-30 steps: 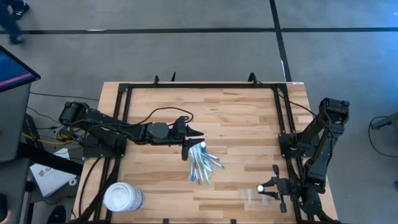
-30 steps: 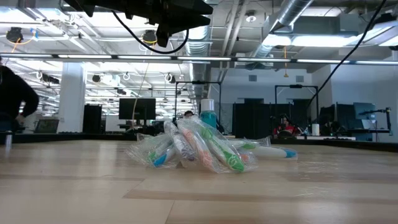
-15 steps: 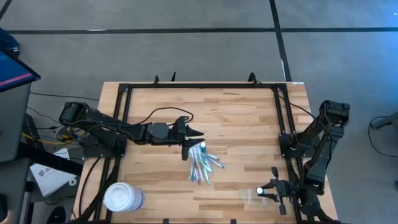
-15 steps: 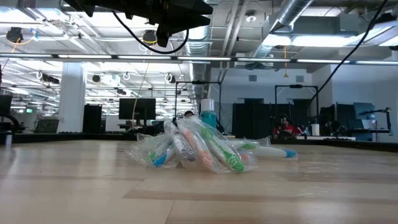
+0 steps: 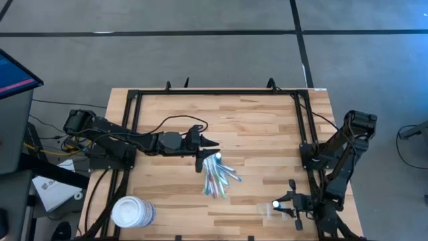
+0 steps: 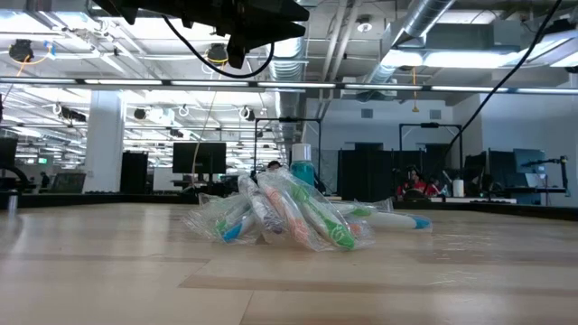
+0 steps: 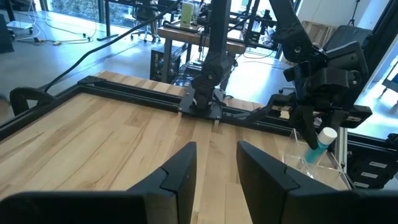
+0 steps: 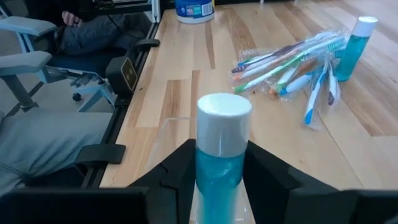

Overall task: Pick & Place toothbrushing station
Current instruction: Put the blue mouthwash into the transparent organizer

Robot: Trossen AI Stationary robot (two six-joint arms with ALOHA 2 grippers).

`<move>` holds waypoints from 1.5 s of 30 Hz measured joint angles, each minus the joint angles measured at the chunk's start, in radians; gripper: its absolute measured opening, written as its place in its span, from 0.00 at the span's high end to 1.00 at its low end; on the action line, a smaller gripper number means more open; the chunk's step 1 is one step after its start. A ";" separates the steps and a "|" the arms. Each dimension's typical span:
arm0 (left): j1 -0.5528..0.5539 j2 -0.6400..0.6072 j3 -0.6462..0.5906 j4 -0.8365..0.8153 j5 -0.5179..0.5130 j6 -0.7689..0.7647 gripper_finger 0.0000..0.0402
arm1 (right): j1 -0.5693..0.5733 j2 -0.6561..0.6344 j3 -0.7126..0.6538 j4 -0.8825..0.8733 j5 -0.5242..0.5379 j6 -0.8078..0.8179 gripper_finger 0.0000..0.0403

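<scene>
Left arm stretched across the wooden table (image 5: 254, 127), left gripper (image 5: 202, 155) above the pile of wrapped toothbrushes (image 5: 219, 177), fingers (image 7: 180, 177) slightly apart, empty. Right arm folded at the table's right edge, right gripper (image 5: 286, 204) low at the near right corner, clamped on a blue mouthwash bottle (image 8: 222, 146). It sits right over the clear toothbrushing station (image 5: 269, 210); white tub (image 5: 132, 212) at near left, open workshop behind.

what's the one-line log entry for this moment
right gripper: shut on bottle, over holder | left gripper: open, above toothbrushes | tub: near-left corner
</scene>
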 joint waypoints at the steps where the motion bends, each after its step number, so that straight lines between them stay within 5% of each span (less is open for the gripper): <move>1: 0.000 0.000 0.000 0.000 0.000 0.000 0.73 | 0.000 0.000 0.000 0.001 0.000 0.000 0.72; 45: 0.000 0.000 0.000 0.000 0.000 0.000 0.73 | 0.002 0.045 0.000 0.064 -0.051 -0.017 0.73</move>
